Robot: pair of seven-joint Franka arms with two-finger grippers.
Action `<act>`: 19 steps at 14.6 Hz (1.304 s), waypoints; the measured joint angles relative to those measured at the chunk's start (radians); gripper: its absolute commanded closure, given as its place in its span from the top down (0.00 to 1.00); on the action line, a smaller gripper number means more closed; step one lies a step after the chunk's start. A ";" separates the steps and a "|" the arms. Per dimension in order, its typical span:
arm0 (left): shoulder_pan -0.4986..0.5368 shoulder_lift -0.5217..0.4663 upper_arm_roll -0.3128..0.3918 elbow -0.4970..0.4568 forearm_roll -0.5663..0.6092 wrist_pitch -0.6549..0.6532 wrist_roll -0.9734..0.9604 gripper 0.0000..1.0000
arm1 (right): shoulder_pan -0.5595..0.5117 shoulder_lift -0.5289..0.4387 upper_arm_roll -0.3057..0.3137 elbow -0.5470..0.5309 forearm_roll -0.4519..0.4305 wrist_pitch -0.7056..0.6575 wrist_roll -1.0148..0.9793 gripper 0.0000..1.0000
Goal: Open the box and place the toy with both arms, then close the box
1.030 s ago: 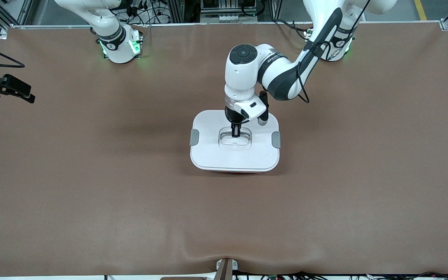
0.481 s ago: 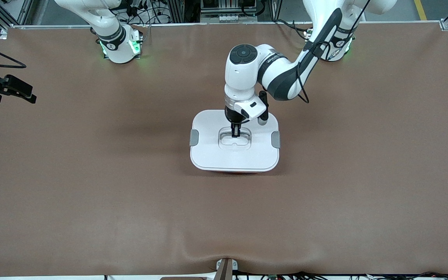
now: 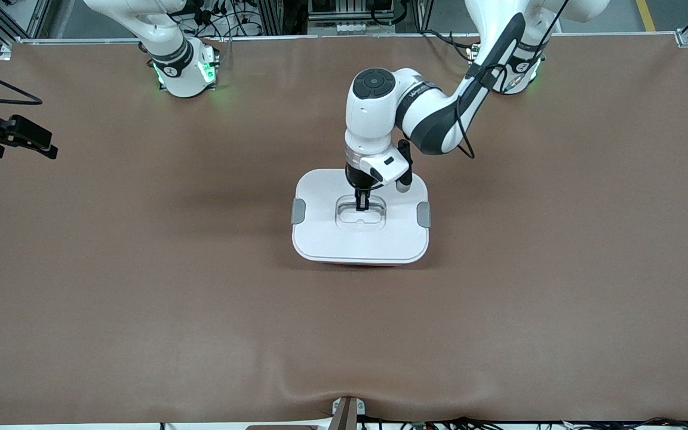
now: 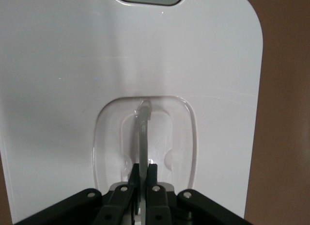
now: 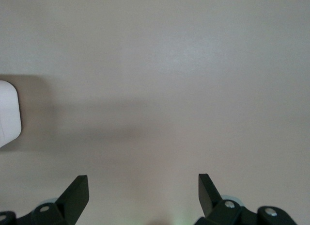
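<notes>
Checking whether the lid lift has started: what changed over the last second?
Nothing visibly changed. The left gripper stays shut on the clear handle in the lid of the box, lid still seated. The right gripper waits open over bare table.

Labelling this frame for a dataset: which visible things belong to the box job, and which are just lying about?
Job:
- box, lid on
- clear handle
- left gripper, shut on the handle
- right gripper, open over bare table at the right arm's end

Lying about:
- brown table cover
- no toy in view
</notes>
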 measured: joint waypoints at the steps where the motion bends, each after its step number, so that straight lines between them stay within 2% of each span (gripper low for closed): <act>1: 0.000 0.000 0.000 0.000 0.000 0.000 -0.001 0.42 | 0.000 0.000 0.000 0.000 0.000 0.000 0.000 1.00; 3: 0.000 0.000 0.001 0.000 0.000 0.000 -0.016 0.96 | 0.000 0.000 0.000 -0.001 0.000 0.000 0.000 1.00; 4: 0.001 0.000 0.001 0.001 0.000 0.000 -0.021 1.00 | 0.000 0.000 0.000 -0.001 0.000 0.000 0.000 1.00; 9: 0.007 -0.004 0.003 0.021 0.000 -0.005 -0.029 1.00 | 0.000 0.000 -0.001 -0.001 0.000 0.000 0.000 1.00; 14: 0.017 -0.020 0.005 0.080 0.000 -0.083 -0.026 1.00 | -0.003 0.000 -0.007 -0.001 0.000 0.052 0.000 1.00; 19: 0.066 -0.064 0.006 0.105 -0.008 -0.202 0.139 1.00 | -0.003 0.000 -0.009 -0.001 0.000 0.056 0.000 1.00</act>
